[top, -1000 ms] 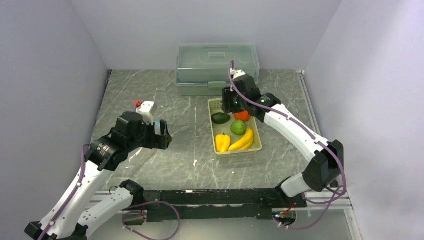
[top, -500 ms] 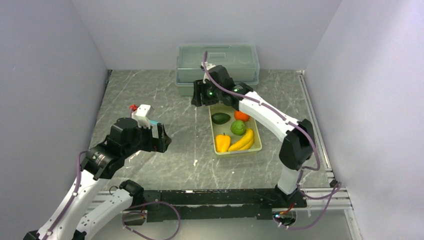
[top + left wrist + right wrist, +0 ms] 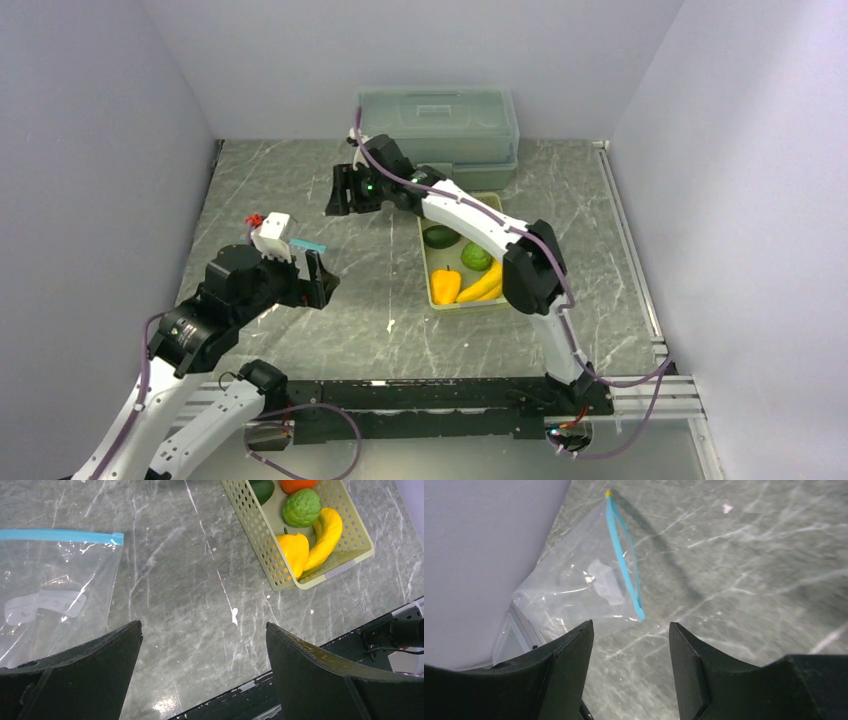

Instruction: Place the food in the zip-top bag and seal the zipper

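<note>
Clear bag (image 3: pixel 55 595) flat on tabletop (image 3: pixel 175 605), left of basket (image 3: pixel 260 535); zipper (image 3: pixel 60 535) long axis runs toward basket. Both spread wide, empty: left end effector (image 3: pixel 202 627), right end effector (image 3: pixel 630 626).

zip-top bag (image 3: pixel 55 590) 1 | food pieces (image 3: pixel 301 507) 5 | basket (image 3: pixel 255 527) 1 | lidded box (image 3: pixel 437 112) 1
</note>
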